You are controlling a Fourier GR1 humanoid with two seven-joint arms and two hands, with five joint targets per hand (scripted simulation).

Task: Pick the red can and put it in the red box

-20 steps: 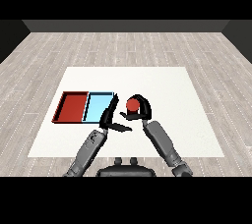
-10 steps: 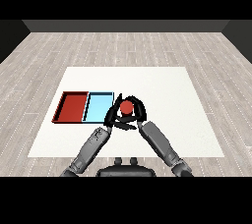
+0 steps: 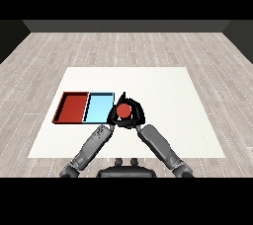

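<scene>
Near the surface's middle, just right of the light blue tray (image 3: 99,107): red can (image 3: 123,111) clasped in right robot hand (image 3: 136,117), carried leftward since a second ago; left robot hand (image 3: 114,115) spread alongside; red tray (image 3: 74,108) next.

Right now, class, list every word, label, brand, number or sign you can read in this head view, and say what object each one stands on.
None: no readable text shows anywhere.
red can: plain red top, no label visible; the right hand curls round it.
red tray: no marking.
light blue tray: no marking.
white table: no marking.
left hand: no marking.
</scene>
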